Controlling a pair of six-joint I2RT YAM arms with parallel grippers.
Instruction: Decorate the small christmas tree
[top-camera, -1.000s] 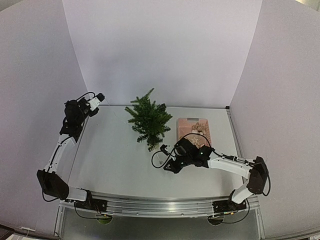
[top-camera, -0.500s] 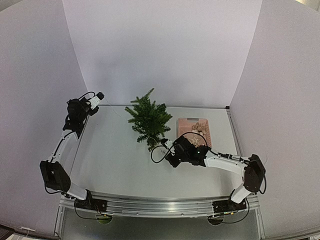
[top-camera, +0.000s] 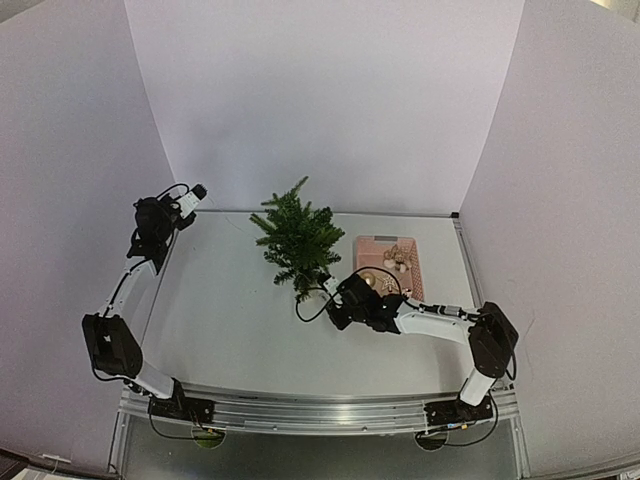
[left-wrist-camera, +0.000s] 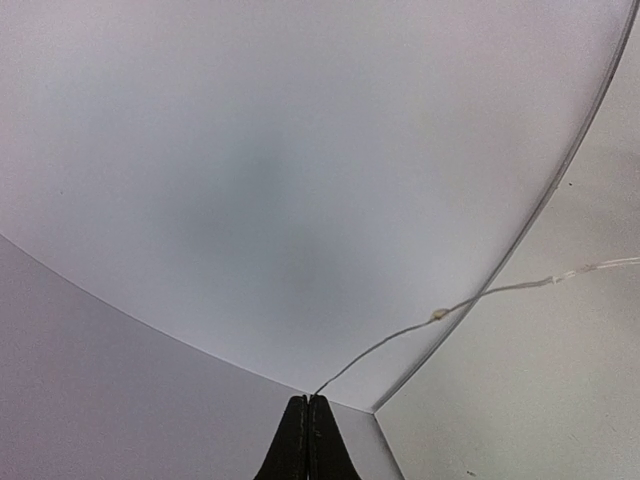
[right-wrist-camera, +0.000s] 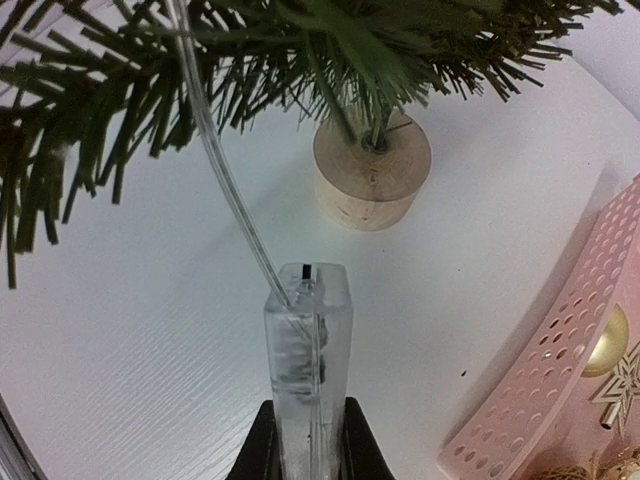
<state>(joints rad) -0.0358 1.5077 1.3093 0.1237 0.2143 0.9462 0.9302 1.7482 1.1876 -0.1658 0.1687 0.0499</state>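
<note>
A pink perforated basket (top-camera: 378, 240) holding a gold bauble (right-wrist-camera: 612, 340) and a pale star (right-wrist-camera: 622, 385) sits on the white table (top-camera: 230, 310), white panels (top-camera: 320, 100) behind, and a clear plastic case (right-wrist-camera: 308, 340) trails a thin wire (right-wrist-camera: 215, 160).

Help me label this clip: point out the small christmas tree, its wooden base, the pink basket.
small christmas tree (top-camera: 296, 240), top view, middle branches.
wooden base (right-wrist-camera: 345, 165), right wrist view, top face.
pink basket (right-wrist-camera: 540, 380), right wrist view, wall.

the small dark green bristly christmas tree (top-camera: 296, 238) on its pale wooden disc base (right-wrist-camera: 372, 175) blocks the back middle, low branches overhanging. the pink perforated plastic basket (right-wrist-camera: 545, 395) walls the right, near the base. left of the tree, the white table (top-camera: 215, 310) lies open.
</note>
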